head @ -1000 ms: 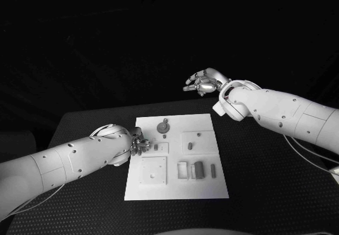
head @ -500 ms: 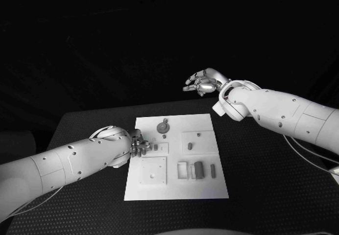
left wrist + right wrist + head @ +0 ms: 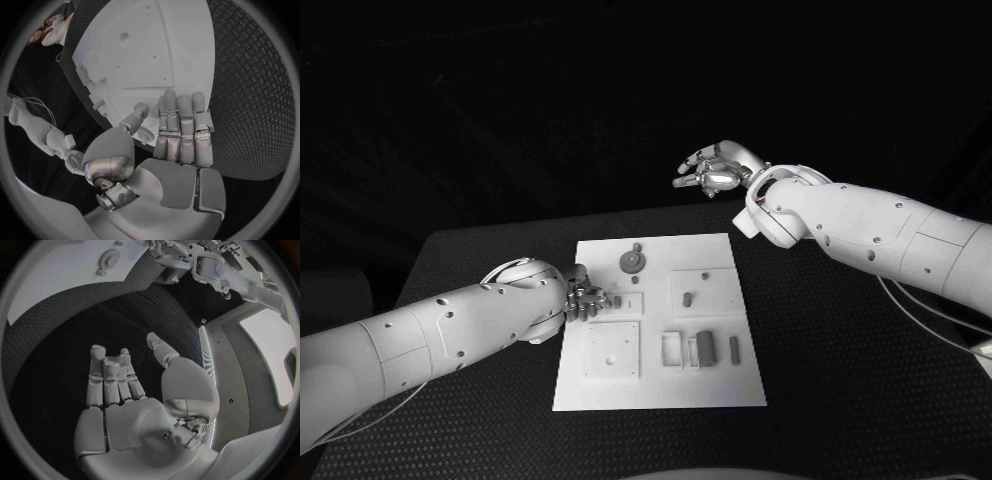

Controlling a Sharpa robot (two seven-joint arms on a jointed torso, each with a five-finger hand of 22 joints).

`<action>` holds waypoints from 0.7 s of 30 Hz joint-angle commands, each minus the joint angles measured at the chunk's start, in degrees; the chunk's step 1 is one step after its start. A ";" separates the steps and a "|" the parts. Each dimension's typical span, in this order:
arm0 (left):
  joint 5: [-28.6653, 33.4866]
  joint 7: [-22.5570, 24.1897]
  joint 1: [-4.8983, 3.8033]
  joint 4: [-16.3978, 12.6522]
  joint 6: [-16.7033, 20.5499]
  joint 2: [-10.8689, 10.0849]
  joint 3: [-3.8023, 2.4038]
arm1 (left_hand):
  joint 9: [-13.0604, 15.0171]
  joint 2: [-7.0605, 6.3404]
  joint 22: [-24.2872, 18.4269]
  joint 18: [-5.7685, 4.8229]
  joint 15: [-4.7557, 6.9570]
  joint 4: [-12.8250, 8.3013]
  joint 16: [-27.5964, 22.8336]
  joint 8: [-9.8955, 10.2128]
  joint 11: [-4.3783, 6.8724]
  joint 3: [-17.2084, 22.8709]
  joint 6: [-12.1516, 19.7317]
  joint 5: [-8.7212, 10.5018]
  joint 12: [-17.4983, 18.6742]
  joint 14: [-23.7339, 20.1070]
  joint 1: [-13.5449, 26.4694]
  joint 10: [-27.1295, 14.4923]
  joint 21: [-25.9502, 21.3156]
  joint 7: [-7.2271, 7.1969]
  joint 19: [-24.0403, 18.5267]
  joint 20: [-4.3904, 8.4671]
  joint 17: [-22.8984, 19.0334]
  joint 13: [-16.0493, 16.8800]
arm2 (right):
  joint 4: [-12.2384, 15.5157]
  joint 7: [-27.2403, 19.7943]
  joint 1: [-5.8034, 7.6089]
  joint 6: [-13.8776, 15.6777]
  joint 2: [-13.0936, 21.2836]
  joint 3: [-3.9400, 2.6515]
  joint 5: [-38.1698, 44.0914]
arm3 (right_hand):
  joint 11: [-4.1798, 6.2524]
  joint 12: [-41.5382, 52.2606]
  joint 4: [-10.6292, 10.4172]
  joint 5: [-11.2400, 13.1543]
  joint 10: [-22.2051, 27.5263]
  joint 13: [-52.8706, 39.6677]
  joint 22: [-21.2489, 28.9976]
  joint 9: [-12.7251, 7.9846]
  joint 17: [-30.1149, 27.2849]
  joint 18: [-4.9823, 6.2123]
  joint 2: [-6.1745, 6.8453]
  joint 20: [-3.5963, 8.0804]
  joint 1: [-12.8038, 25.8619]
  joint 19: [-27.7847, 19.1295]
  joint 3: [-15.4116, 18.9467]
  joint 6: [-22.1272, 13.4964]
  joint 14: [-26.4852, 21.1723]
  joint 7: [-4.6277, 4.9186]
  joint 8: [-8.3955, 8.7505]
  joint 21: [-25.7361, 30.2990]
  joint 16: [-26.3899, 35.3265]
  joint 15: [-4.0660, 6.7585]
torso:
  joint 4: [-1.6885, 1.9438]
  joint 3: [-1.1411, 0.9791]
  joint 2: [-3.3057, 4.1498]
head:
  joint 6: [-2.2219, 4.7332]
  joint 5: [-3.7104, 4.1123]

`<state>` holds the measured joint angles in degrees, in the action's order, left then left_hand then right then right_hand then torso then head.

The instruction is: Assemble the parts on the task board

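The white task board [image 3: 661, 385] lies in the middle of the black table. On it I see a round grey part [image 3: 633, 261] near the far edge, a small part [image 3: 688, 297] in a square recess, and several slender parts [image 3: 705, 346] in slots near the front. My left hand [image 3: 584, 298] is at the board's left edge; in the left wrist view its fingers [image 3: 180, 125] are mostly curled over the board's edge [image 3: 144, 55], holding nothing. My right hand [image 3: 715, 168] hangs open in the air beyond the table's far edge, fingers [image 3: 112, 375] side by side.
A square plate [image 3: 613, 350] with a small hole sits at the board's front left. Black textured table [image 3: 848, 360] surrounds the board on both sides. The right wrist view shows the board [image 3: 62, 275] and my left arm [image 3: 200, 265] from far off.
My left hand and forearm have crept slightly nearer along the board's left edge. The right hand has stayed where it was.
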<state>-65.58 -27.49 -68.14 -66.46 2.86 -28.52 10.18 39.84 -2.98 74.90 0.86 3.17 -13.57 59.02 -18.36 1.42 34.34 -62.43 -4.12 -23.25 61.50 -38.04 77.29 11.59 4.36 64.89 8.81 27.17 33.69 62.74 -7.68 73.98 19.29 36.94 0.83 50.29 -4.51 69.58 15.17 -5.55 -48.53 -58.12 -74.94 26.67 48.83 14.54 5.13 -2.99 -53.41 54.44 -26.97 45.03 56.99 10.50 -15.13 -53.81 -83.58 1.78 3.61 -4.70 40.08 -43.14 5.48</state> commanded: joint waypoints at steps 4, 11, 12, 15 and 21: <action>0.12 -0.21 0.26 0.29 1.52 -0.33 0.14 | 0.05 -1.53 1.24 -0.32 -0.05 1.13 0.64 0.20 0.06 -0.11 0.50 0.97 -0.36 -0.33 0.25 -0.52 -0.28 -0.09 -0.35 -0.05 -0.34 -0.09 | 0.00 -0.39 -0.15 -0.66 0.06 -0.03 0.06 | 0.00 0.33 -0.27 0.10 0.27 0.08 -0.59 -0.09 -0.09 0.46 0.15 0.25 0.56 0.05 0.04 -0.03 -0.40 0.35 0.15 0.41 -0.10 -0.20 | -0.01 0.00 0.01 | 0.03 0.01; 0.39 0.16 0.27 0.55 2.62 -0.48 0.00 | 0.35 -3.95 1.23 -0.24 -0.07 2.29 0.98 0.15 0.00 -0.66 0.74 1.35 -0.53 -0.56 1.26 -0.75 -0.32 -0.02 -0.37 -0.07 -0.63 -0.08 | 0.03 -0.38 -0.24 -0.70 0.10 -0.03 0.06 | -0.01 0.34 -0.27 0.10 0.28 0.09 -0.59 -0.10 -0.10 0.46 0.14 0.25 0.55 0.05 0.04 -0.05 -0.41 0.35 0.15 0.42 -0.10 -0.20 | -0.01 -0.02 0.01 | 0.20 0.08; 0.77 0.26 0.27 0.59 2.93 -0.46 -0.02 | 0.40 -4.14 1.24 -0.23 -0.07 2.41 1.02 0.14 0.01 -0.64 0.75 1.34 -0.55 -0.58 1.27 -0.76 -0.32 -0.02 -0.36 -0.07 -0.66 -0.07 | 0.01 -0.38 -0.25 -0.71 0.10 -0.03 0.06 | -0.01 0.34 -0.27 0.10 0.28 0.09 -0.59 -0.10 -0.10 0.46 0.14 0.25 0.55 0.05 0.04 -0.05 -0.41 0.35 0.16 0.42 -0.10 -0.20 | -0.01 -0.02 0.01 | 0.20 0.08; 1.58 0.59 0.27 0.69 3.62 -0.38 -0.11 | 0.46 -4.38 1.24 -0.21 -0.06 2.60 1.08 0.11 0.01 -0.61 0.77 1.34 -0.59 -0.61 1.28 -0.78 -0.32 -0.03 -0.36 -0.08 -0.71 -0.06 | 0.00 -0.38 -0.29 -0.69 0.10 -0.03 0.05 | -0.01 0.34 -0.27 0.10 0.29 0.10 -0.59 -0.10 -0.11 0.46 0.14 0.25 0.55 0.05 0.04 -0.06 -0.42 0.36 0.16 0.43 -0.10 -0.21 | -0.01 -0.01 0.00 | 0.18 0.11; 3.61 1.37 0.25 0.49 5.64 -0.94 -0.49 | 0.56 -4.76 1.25 -0.20 -0.08 2.94 1.18 0.09 0.00 -0.68 0.83 1.34 -0.64 -0.68 1.44 -0.83 -0.33 -0.02 -0.38 -0.10 -0.78 -0.04 | 0.05 -0.37 -0.31 -0.72 0.18 -0.03 0.04 | -0.01 0.35 -0.27 0.10 0.29 0.11 -0.59 -0.11 -0.11 0.46 0.13 0.24 0.55 0.05 0.04 -0.07 -0.42 0.36 0.16 0.43 -0.11 -0.21 | 0.01 0.00 -0.02 | 0.27 0.14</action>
<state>-63.95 -27.18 -67.92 -65.86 6.25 -29.43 9.72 40.24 -7.17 74.93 0.86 3.17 -10.91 59.86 -17.91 1.42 33.70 -61.46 -3.04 -23.68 61.09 -36.55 76.86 11.59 4.51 64.89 8.81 26.45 33.63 62.73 -7.69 73.69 19.25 37.10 0.83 50.29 -4.51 69.58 15.17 -5.55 -48.53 -58.07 -74.94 26.63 48.78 14.52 5.13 -2.99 -53.41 54.44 -26.97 45.04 56.83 10.46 -15.13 -53.59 -83.58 1.61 3.60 -4.70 40.09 -42.89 5.58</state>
